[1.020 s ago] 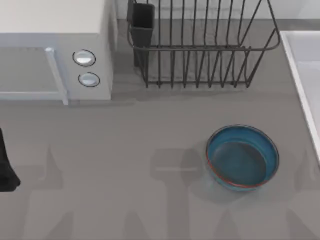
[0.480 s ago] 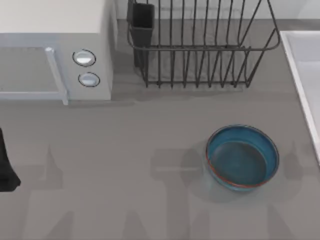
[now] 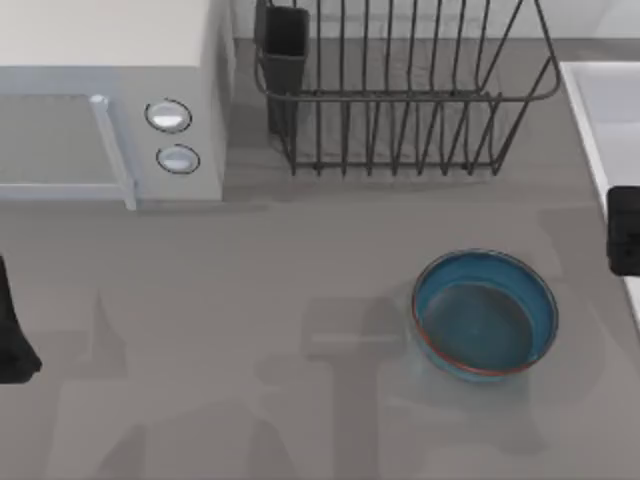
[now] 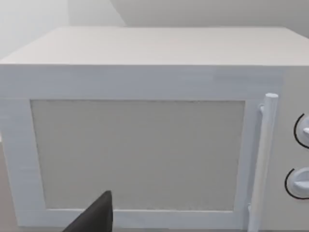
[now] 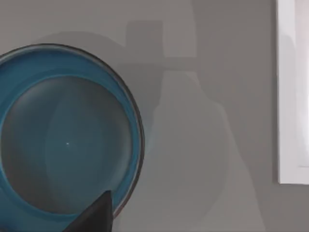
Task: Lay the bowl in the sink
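Here the bowl point(image 3: 485, 315) is sitting upright on the table point(image 3: 250, 300), near the sink point(image 3: 600, 120); the right pincer point(image 3: 624, 230) is hovering beside it, its grip impossible to tell.

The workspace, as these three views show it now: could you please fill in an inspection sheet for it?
Surface: grey table, bare around the bowl.
Job's things: blue bowl upright on the table, right of centre; sink at the right edge, the bowl not yet in it.
Clutter: white microwave rear left; dark wire dish rack rear centre.
Grippers: right arm's tool at the right edge over the sink rim; left arm's tool at the left edge.
Cables: nothing seen.
Surroundings: nothing seen.
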Action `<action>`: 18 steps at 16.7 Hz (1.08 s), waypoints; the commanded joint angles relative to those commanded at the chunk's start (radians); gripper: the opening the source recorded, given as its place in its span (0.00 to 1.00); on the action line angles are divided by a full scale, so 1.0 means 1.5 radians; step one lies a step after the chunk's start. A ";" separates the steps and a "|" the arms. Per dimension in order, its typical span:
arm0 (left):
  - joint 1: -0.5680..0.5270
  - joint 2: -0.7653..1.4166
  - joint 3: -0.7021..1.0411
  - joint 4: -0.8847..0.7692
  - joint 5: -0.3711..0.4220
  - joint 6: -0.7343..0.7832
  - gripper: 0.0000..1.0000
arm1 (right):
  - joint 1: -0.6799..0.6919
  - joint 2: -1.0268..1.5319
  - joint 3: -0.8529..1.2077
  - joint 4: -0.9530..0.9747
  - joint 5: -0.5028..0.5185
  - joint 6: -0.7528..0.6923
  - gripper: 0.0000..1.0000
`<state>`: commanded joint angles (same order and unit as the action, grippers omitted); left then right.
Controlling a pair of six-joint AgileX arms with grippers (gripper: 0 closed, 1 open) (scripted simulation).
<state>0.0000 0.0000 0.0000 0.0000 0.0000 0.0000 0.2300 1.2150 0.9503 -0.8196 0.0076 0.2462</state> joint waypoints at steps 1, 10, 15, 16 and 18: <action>0.000 0.000 0.000 0.000 0.000 0.000 1.00 | 0.012 0.058 0.046 -0.041 0.000 0.012 1.00; 0.000 0.000 0.000 0.000 0.000 0.000 1.00 | 0.081 0.381 0.319 -0.259 -0.005 0.079 1.00; 0.000 0.000 0.000 0.000 0.000 0.000 1.00 | 0.078 0.384 0.323 -0.261 -0.005 0.079 1.00; 0.000 0.000 0.000 0.000 0.000 0.000 1.00 | 0.079 0.385 0.321 -0.260 -0.005 0.079 1.00; 0.000 0.000 0.000 0.000 0.000 0.000 1.00 | 0.080 0.392 0.302 -0.236 -0.005 0.079 1.00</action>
<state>0.0000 0.0000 0.0000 0.0000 0.0000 0.0000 0.3497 1.8034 1.4027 -1.1733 0.0007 0.3643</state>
